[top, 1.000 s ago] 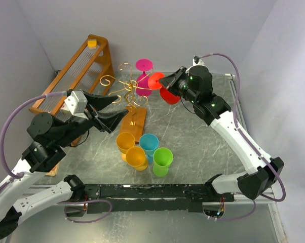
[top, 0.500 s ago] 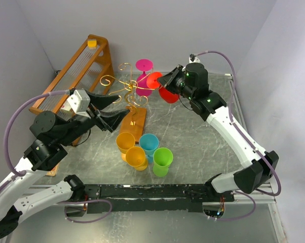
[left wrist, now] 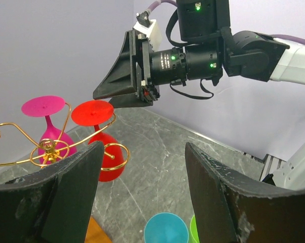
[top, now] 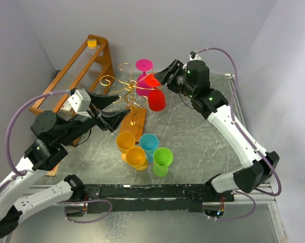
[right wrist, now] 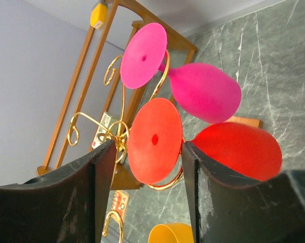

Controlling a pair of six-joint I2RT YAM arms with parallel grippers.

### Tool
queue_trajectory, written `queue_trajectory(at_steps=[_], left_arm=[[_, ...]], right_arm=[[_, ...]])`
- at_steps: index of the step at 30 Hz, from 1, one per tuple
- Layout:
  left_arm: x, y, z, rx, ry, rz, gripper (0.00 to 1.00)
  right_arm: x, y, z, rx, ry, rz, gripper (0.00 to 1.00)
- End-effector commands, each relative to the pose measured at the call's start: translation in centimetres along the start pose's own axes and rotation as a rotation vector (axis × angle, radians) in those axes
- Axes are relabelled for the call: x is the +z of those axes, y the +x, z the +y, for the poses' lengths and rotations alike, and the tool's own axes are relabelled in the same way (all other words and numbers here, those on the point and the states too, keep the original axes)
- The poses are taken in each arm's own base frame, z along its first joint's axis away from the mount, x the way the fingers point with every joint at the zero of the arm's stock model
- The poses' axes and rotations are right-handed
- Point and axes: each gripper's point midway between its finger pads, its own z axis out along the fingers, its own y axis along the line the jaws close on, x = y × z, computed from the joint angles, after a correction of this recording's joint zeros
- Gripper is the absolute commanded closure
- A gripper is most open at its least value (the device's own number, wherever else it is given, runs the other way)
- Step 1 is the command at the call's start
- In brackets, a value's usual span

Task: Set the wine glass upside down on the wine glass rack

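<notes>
The red wine glass (top: 156, 98) hangs upside down, its stem in a curled arm of the gold wire wine glass rack (top: 128, 92), its round foot (right wrist: 155, 139) on top. My right gripper (top: 161, 79) stands open, one finger on each side of that foot without touching it; in the right wrist view the gripper (right wrist: 147, 148) frames the foot, with the red bowl (right wrist: 238, 149) behind. A pink wine glass (top: 144, 76) hangs upside down on the rack just beyond. My left gripper (top: 119, 109) is open and empty, left of the rack's wooden base (top: 132, 124); the left wrist view shows the gripper (left wrist: 142, 147) facing the red glass (left wrist: 109, 159).
A slanted orange wooden shelf rack (top: 81, 66) stands at the back left. Near the rack base stand two orange cups (top: 125, 143), a blue cup (top: 149, 144) and a green cup (top: 162, 161). The arm bases line the near edge.
My right gripper has opened and let go of the red glass, whose bowl has swung down to hang from the rack arm. The left arm has stayed put.
</notes>
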Motion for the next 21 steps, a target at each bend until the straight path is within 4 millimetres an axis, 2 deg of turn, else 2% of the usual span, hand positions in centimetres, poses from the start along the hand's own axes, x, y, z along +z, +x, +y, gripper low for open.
queue_trajectory(at_steps=[1, 4, 8, 12, 15, 19, 21], left_arm=[[0.0, -0.2, 0.4, 0.016, -0.019, -0.021, 0.24], [0.1, -0.2, 0.4, 0.013, -0.018, -0.022, 0.24], [0.5, 0.2, 0.5, 0.006, -0.023, -0.012, 0.24], [0.9, 0.4, 0.6, 0.001, -0.026, -0.006, 0.25], [1.0, 0.5, 0.8, -0.006, -0.035, -0.005, 0.25], [1.1, 0.5, 0.9, -0.021, -0.045, -0.021, 0.25], [1.1, 0.6, 1.0, -0.026, -0.048, -0.023, 0.25]], right_arm=[[-0.9, -1.0, 0.1, -0.062, 0.011, -0.010, 0.43], [-2.0, -1.2, 0.1, -0.105, 0.017, -0.006, 0.37], [-5.0, -1.7, -0.1, -0.198, 0.010, -0.030, 0.35], [-7.7, -0.6, -3.0, -0.309, 0.085, -0.004, 0.33], [-9.3, 1.9, -6.0, -0.389, 0.154, 0.112, 0.33], [-11.0, 6.7, -10.6, -0.446, 0.272, 0.351, 0.39], [-11.7, 8.8, -12.0, -0.447, 0.276, 0.423, 0.39]])
